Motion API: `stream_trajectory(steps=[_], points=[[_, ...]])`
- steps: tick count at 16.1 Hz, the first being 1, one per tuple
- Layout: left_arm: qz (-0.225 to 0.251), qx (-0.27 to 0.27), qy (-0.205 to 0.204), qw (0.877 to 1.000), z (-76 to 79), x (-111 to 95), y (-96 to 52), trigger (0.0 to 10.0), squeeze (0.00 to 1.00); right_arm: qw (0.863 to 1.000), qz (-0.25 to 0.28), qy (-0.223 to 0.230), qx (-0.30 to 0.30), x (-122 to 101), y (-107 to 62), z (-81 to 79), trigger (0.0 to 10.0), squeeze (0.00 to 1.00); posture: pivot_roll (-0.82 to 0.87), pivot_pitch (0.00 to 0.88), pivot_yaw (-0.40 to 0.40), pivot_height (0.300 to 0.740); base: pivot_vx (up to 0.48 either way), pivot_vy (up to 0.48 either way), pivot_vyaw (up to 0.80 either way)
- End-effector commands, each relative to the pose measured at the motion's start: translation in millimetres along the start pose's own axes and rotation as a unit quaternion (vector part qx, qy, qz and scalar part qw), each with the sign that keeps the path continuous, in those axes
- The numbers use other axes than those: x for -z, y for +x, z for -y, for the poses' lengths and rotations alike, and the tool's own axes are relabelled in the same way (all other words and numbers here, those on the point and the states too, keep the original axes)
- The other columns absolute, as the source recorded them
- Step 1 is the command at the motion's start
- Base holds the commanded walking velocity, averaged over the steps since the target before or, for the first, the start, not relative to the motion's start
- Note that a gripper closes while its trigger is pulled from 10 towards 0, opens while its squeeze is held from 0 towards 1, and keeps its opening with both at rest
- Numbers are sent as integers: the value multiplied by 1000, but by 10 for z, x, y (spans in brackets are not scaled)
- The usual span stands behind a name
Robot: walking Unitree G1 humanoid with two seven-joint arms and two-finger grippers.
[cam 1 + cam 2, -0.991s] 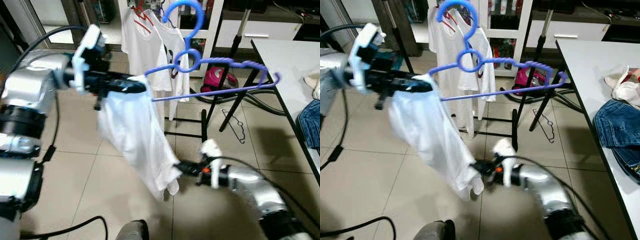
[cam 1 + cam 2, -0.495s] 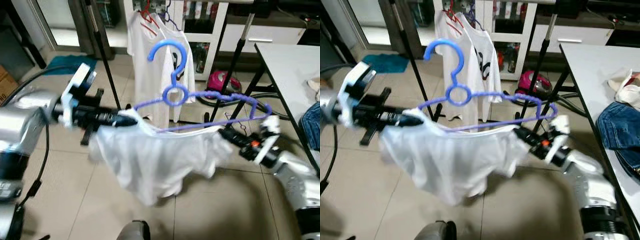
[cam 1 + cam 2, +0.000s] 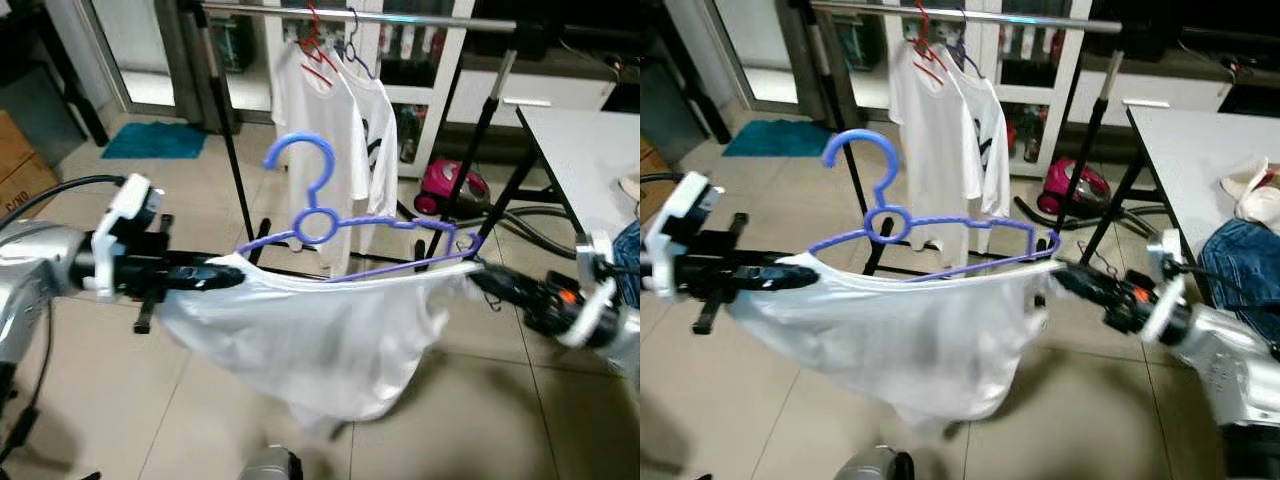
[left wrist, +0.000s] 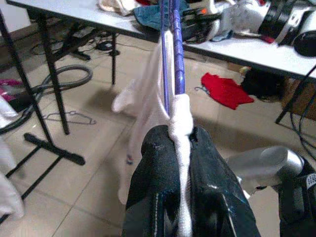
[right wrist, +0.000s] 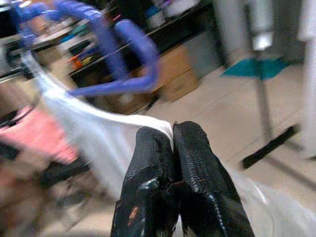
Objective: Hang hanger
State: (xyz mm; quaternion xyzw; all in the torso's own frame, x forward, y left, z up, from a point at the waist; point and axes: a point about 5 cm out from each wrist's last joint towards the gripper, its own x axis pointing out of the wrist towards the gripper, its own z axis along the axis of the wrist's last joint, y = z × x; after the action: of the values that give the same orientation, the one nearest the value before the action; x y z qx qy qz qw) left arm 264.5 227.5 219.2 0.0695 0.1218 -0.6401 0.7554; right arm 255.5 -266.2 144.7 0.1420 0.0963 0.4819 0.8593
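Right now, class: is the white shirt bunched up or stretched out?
Stretched out. The white shirt spans between the left gripper and right gripper, beneath the blue hanger.

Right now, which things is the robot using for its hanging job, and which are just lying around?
For the job: blue hanger, white shirt stretched between left gripper and right gripper, clothes rail.

Lying about: pink vacuum cleaner, jeans, teal mat, wire hanger on floor.

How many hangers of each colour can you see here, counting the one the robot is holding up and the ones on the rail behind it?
Blue: 1, the blue hanger stretched inside the white shirt, held between the left gripper and right gripper.
Red: 1, the red hanger on the rail.
Dark blue or purple: 1, the dark hanger beside it.
Total: 3, not counting any on the floor
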Motion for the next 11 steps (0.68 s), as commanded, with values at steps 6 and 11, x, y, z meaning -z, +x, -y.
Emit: stream_trajectory(steps=[6,11], points=[[23,-7,8,1000,54,-107,-23,0,0,997,-38,1,-64,-199,-199,-81,0,0,74,0,27,740,0,0,0],[37,53,-60,996,199,-20,92,0,0,997,-33,-7,-70,-292,-166,-22,0,0,78,0,19,740,0,0,0]])
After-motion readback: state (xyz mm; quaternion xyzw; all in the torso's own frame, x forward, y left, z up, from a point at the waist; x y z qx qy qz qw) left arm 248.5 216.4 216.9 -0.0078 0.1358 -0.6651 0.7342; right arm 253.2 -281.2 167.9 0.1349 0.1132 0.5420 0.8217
